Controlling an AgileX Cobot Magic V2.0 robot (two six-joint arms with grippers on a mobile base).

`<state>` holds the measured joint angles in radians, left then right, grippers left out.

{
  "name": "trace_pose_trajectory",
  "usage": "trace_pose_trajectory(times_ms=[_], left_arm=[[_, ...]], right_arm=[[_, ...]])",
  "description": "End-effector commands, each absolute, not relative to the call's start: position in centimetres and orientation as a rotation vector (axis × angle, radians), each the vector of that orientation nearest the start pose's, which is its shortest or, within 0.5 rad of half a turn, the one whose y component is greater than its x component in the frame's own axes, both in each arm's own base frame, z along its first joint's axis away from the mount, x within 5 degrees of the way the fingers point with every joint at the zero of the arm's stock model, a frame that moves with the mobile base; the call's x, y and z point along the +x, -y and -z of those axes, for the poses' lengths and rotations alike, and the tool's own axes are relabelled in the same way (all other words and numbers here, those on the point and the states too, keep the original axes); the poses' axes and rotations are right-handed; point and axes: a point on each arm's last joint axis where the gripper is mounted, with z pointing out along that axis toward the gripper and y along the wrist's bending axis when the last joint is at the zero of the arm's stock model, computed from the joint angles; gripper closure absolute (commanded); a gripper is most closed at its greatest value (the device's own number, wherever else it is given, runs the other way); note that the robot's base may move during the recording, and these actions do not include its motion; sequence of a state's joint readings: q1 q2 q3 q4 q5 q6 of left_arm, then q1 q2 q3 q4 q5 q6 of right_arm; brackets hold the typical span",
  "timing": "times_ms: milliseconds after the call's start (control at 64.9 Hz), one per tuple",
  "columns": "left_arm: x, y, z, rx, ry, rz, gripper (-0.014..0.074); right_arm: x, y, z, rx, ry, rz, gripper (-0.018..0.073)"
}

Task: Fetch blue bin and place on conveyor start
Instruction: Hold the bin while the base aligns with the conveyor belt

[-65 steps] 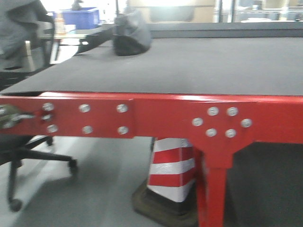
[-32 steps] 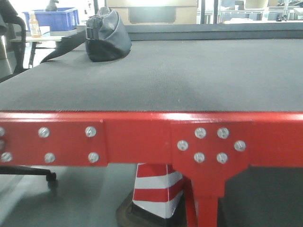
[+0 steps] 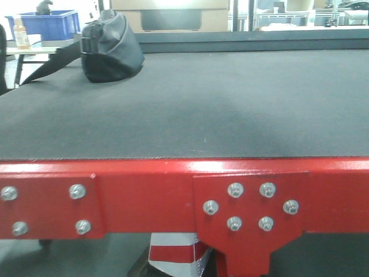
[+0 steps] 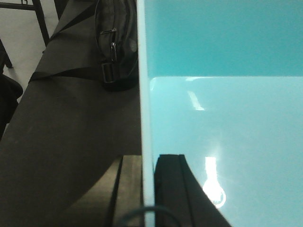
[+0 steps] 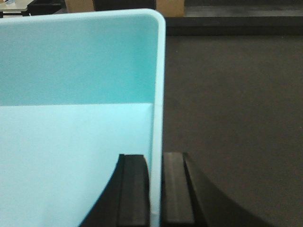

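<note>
The blue bin (image 4: pixel 222 118) is a pale aqua tub, empty inside, and fills most of both wrist views. My left gripper (image 4: pixel 147 189) is shut on its left wall, one finger inside and one outside. My right gripper (image 5: pixel 155 189) is shut on its right wall (image 5: pixel 158 94) near a rounded corner, clamped the same way. Black belt shows beside the tub in both wrist views. In the front view the conveyor start (image 3: pixel 219 109) is a wide black belt on a red bolted frame (image 3: pixel 144 199); neither the bin nor the grippers show there.
A dark bag (image 3: pixel 109 47) with straps lies on the belt at the far left, also seen as the bag (image 4: pixel 116 42) close to the bin's left wall. A red-and-white cone (image 3: pixel 173 257) stands under the frame. A dark blue crate (image 3: pixel 46 23) sits on a table behind.
The front view has come closer and shifted: the belt fills more of the frame, the red frame sits lower, and the bag has slid left.
</note>
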<state>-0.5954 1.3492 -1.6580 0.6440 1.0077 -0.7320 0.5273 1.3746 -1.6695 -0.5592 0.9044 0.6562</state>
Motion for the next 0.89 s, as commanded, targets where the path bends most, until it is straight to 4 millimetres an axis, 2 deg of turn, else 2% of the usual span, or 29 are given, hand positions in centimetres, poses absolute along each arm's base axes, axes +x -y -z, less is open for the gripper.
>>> trace_pose_trajectory(times_ms=[0,879], left_arm=[[24.5,11.31,-49.33,-0.045,-1.951,0.067,0.0708],[24.5,11.31,-49.33,-0.045,-1.951,0.067,0.0708]], right_arm=[[26.01,-10.99,-49.76,0.011,-1.894,-0.133,0.0721],[25.97,-10.9,-49.62,0.018,-1.91,-0.123,0.0721]])
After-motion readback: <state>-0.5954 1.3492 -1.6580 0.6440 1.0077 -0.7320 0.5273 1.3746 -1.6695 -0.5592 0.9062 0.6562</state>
